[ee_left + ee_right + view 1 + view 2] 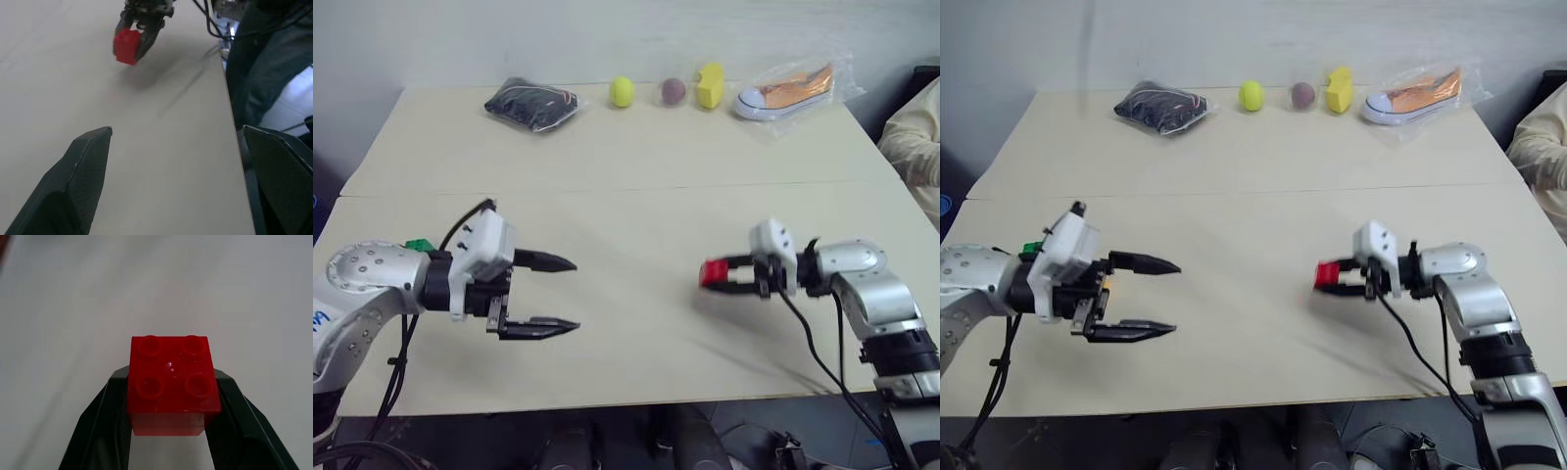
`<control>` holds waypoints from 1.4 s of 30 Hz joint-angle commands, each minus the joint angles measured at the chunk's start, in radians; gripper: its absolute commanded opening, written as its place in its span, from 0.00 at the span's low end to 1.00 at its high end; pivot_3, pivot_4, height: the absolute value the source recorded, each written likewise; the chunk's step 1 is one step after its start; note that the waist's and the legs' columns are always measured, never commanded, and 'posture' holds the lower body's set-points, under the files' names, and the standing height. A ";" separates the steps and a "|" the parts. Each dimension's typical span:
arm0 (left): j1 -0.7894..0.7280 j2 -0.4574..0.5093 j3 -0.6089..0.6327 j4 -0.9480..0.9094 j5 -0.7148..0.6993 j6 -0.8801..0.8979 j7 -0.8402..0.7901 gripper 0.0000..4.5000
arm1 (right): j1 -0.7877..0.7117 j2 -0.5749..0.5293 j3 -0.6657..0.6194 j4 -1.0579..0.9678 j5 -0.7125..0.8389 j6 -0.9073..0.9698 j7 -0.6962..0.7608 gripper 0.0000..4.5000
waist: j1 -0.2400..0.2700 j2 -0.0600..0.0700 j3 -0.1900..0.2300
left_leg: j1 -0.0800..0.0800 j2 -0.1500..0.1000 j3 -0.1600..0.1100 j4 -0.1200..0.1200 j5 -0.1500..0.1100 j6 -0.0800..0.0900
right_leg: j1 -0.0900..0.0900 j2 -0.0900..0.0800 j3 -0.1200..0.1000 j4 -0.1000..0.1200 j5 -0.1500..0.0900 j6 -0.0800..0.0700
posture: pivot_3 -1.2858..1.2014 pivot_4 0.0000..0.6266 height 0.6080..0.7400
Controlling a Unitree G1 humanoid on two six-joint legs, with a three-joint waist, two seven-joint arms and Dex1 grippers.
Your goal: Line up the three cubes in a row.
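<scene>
My right gripper [710,276] is shut on the red studded cube [714,271], fingers pointing left, and holds it just above the beige table [626,225] at right of centre. The right wrist view shows this red cube [171,382] studs up, clamped on both sides by the black fingers [100,431]. My left gripper [576,295] hovers open over the table's left part, pointing right, with nothing between its fingers [78,181]. Behind my left wrist a green cube [418,245] peeks out, mostly hidden. The left wrist view looks across at the red cube [126,45].
Along the table's far edge lie a black bag [530,103], a yellow ball [622,91], a brownish ball [674,90], a yellow sponge block [710,86] and a sneaker in plastic wrap [790,91]. A person's sleeve [915,142] shows at the right edge.
</scene>
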 commanded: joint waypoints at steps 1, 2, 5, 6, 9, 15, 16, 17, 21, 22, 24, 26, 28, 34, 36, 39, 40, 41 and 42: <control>-0.008 0.006 -0.014 -0.038 0.029 -0.045 -0.032 1.00 | -0.007 -0.001 0.037 -0.095 0.018 -0.006 0.055 0.34 | -0.003 0.000 0.000 | 0.001 0.000 0.000 0.000 0.000 0.000 | 0.000 0.000 0.001 0.001 0.000 0.000 | 0.52 0.24 1.00; -0.009 0.004 -0.023 -0.042 0.036 -0.050 -0.035 1.00 | -0.006 0.011 0.051 -0.105 0.015 -0.011 0.057 0.34 | -0.003 0.000 0.000 | 0.001 0.000 0.001 0.000 0.000 0.000 | 0.000 0.000 0.001 0.002 0.000 0.000 | 0.52 0.24 1.00; -0.001 0.007 -0.037 -0.049 0.059 -0.070 -0.049 1.00 | -0.002 0.045 0.074 -0.108 0.000 -0.026 0.037 0.34 | 0.000 0.000 0.000 | 0.001 0.000 0.000 0.000 0.000 -0.001 | 0.000 0.000 0.000 0.002 0.000 -0.001 | 0.52 0.24 1.00; 0.003 0.007 -0.036 -0.049 0.061 -0.072 -0.053 1.00 | -0.001 0.058 0.079 -0.101 -0.011 -0.033 0.023 0.34 | 0.000 0.000 0.000 | 0.001 0.000 0.000 0.000 0.000 -0.001 | -0.001 0.000 0.000 0.002 0.000 -0.001 | 0.52 0.24 1.00; 0.011 0.006 -0.034 -0.048 0.066 -0.075 -0.058 1.00 | 0.006 0.088 0.098 -0.086 -0.033 -0.034 -0.008 0.34 | 0.001 0.000 0.000 | 0.001 0.000 0.000 0.001 0.000 0.000 | -0.001 -0.001 0.000 0.002 0.000 -0.001 | 0.52 0.24 1.00; -0.006 0.007 -0.024 -0.022 0.060 -0.065 -0.064 1.00 | 0.029 0.118 0.142 -0.032 -0.113 -0.167 -0.030 0.34 | 0.001 0.000 0.000 | 0.000 0.000 0.000 0.001 0.000 0.000 | 0.000 -0.001 0.000 0.002 0.000 -0.001 | 0.52 0.24 1.00; -0.005 0.007 -0.023 -0.020 0.061 -0.064 -0.064 1.00 | 0.028 0.119 0.143 -0.025 -0.118 -0.173 -0.029 0.34 | 0.001 0.000 0.000 | 0.000 0.000 0.000 0.001 0.000 0.000 | 0.000 -0.001 0.000 0.002 0.000 -0.001 | 0.52 0.24 1.00; -0.004 0.008 -0.021 -0.020 0.062 -0.064 -0.063 1.00 | 0.027 0.119 0.144 -0.018 -0.124 -0.185 -0.027 0.34 | 0.001 0.000 0.000 | 0.000 0.000 0.000 0.001 0.000 0.000 | 0.000 -0.001 0.000 0.002 0.000 -0.001 | 0.52 0.24 1.00; 0.009 0.006 -0.009 -0.021 0.062 -0.055 -0.048 1.00 | 0.026 0.121 0.141 -0.008 -0.125 -0.190 -0.028 0.63 | 0.000 0.000 0.000 | 0.000 0.000 0.000 0.001 0.000 0.000 | 0.000 -0.001 0.000 0.002 0.000 -0.001 | 0.52 0.24 1.00; 0.012 0.006 -0.005 -0.022 0.061 -0.051 -0.043 1.00 | 0.026 0.119 0.141 -0.009 -0.125 -0.191 -0.025 0.70 | 0.000 0.000 0.000 | 0.000 0.000 0.000 0.001 0.000 0.000 | 0.000 -0.001 0.000 0.002 0.000 -0.001 | 0.52 0.24 1.00; 0.037 0.005 0.021 -0.023 0.059 -0.039 -0.020 1.00 | 0.027 0.113 0.137 -0.019 -0.116 -0.183 -0.017 0.85 | 0.001 0.000 0.000 | 0.000 0.000 0.000 0.001 0.000 0.000 | 0.000 -0.001 0.000 0.002 0.000 -0.001 | 0.52 0.24 1.00; 0.080 0.002 0.068 -0.026 0.055 -0.026 0.002 1.00 | 0.022 0.111 0.129 -0.030 -0.106 -0.172 -0.015 0.99 | -0.001 0.000 0.000 | 0.000 0.000 -0.001 0.001 0.000 0.000 | 0.000 -0.001 0.000 0.002 0.000 -0.001 | 0.52 0.24 1.00; 0.153 -0.007 0.146 -0.031 0.054 -0.013 0.031 1.00 | 0.011 0.114 0.111 -0.048 -0.079 -0.142 -0.017 0.99 | -0.004 0.000 0.000 | 0.001 0.000 -0.001 0.001 0.000 0.000 | 0.000 -0.001 0.000 0.002 0.000 -0.001 | 0.52 0.24 1.00; 0.520 -0.178 0.565 -0.056 0.098 0.028 0.188 1.00 | -0.087 0.076 -0.018 -0.155 0.135 0.120 -0.010 0.99 | -0.006 0.001 0.000 | 0.000 0.002 -0.001 0.001 0.000 0.000 | -0.001 -0.001 0.000 0.002 -0.001 -0.001 | 0.52 0.24 1.00; 0.638 -0.263 0.701 -0.046 0.120 0.008 0.224 1.00 | -0.124 0.053 -0.063 -0.179 0.216 0.220 -0.008 0.99 | -0.002 0.001 0.000 | 0.000 0.002 -0.002 0.001 -0.001 0.000 | -0.001 -0.001 -0.001 0.001 -0.001 -0.002 | 0.52 0.24 1.00; 0.744 -0.366 0.835 0.010 0.138 -0.029 0.279 1.00 | -0.169 0.027 -0.110 -0.198 0.300 0.329 -0.010 0.99 | 0.002 -0.001 -0.001 | 0.000 0.002 -0.003 0.001 -0.002 0.001 | 0.000 -0.002 -0.002 -0.001 -0.001 -0.002 | 0.52 0.24 1.00; 0.770 -0.403 0.874 0.040 0.144 -0.041 0.305 1.00 | -0.183 0.017 -0.122 -0.200 0.320 0.357 -0.009 0.99 | 0.004 -0.002 -0.001 | 0.000 0.002 -0.004 0.001 -0.003 0.001 | 0.001 -0.003 -0.003 -0.002 -0.001 -0.002 | 0.52 0.24 1.00; 0.786 -0.428 0.899 0.057 0.147 -0.050 0.323 1.00 | -0.191 0.010 -0.130 -0.202 0.333 0.376 -0.008 0.99 | 0.005 -0.002 -0.001 | 0.000 0.002 -0.005 0.001 -0.003 0.001 | 0.001 -0.003 -0.003 -0.002 -0.001 -0.002 | 0.52 0.24 1.00; 0.798 -0.445 0.911 0.073 0.151 -0.059 0.335 1.00 | -0.195 0.005 -0.135 -0.203 0.338 0.385 -0.007 0.99 | 0.005 -0.002 -0.001 | 0.000 0.001 -0.005 0.001 -0.004 0.002 | 0.001 -0.004 -0.003 -0.002 -0.001 -0.002 | 0.52 0.24 1.00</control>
